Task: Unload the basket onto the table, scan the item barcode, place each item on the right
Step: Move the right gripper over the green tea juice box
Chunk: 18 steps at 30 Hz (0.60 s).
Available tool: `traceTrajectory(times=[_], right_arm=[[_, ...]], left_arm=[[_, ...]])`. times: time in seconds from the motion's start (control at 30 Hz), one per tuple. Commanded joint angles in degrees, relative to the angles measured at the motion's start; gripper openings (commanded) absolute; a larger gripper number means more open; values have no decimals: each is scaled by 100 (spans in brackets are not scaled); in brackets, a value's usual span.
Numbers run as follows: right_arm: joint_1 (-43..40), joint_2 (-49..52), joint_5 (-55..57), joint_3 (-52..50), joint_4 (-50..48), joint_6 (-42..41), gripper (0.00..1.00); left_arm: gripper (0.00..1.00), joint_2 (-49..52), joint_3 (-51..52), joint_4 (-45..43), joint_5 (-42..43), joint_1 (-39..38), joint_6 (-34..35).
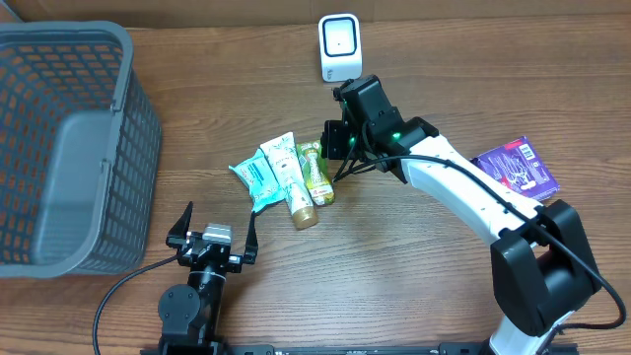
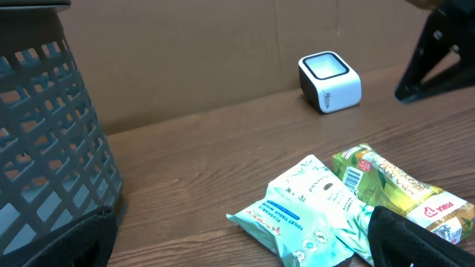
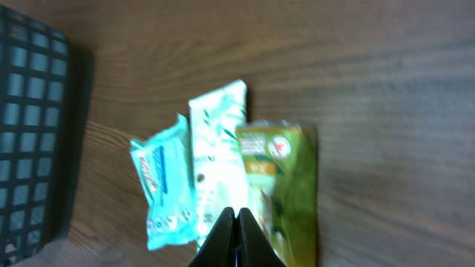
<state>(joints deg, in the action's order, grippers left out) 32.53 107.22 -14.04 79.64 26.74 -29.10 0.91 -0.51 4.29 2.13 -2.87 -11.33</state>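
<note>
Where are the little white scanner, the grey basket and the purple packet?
white scanner (image 1: 338,41): overhead view, its windowed face.
grey basket (image 1: 136,138): overhead view, its right wall.
purple packet (image 1: 517,168): overhead view, middle of its top.

The table (image 1: 414,286) is brown wood-grain, matt. The basket (image 1: 133,118) on the left is grey plastic lattice. The scanner (image 1: 338,46) at the far side is smooth white plastic. The teal packet (image 1: 254,176), white tube (image 1: 288,173) and green packet (image 1: 316,174) look like glossy plastic film.

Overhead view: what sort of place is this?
Probably a mock checkout bench in a lab: a white barcode scanner, a grey shopping basket and small retail packets on a wooden table.
</note>
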Motion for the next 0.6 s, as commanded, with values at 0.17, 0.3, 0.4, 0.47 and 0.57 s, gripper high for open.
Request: traceTrajectory(times=[0.17, 0.3, 0.4, 0.47, 0.57], right_arm=[[96, 109, -354, 68, 660, -238, 4], [157, 330, -577, 68, 487, -170, 4], [243, 496, -553, 68, 299, -223, 4], [293, 586, -509, 68, 203, -251, 4], [341, 726, -472, 68, 105, -269, 4]], left_arm=[[100, -28, 24, 9, 0, 33, 20], [100, -28, 22, 9, 0, 33, 17], [100, -28, 24, 9, 0, 33, 20], [100, -28, 24, 9, 0, 33, 20], [100, -28, 24, 9, 0, 33, 17]])
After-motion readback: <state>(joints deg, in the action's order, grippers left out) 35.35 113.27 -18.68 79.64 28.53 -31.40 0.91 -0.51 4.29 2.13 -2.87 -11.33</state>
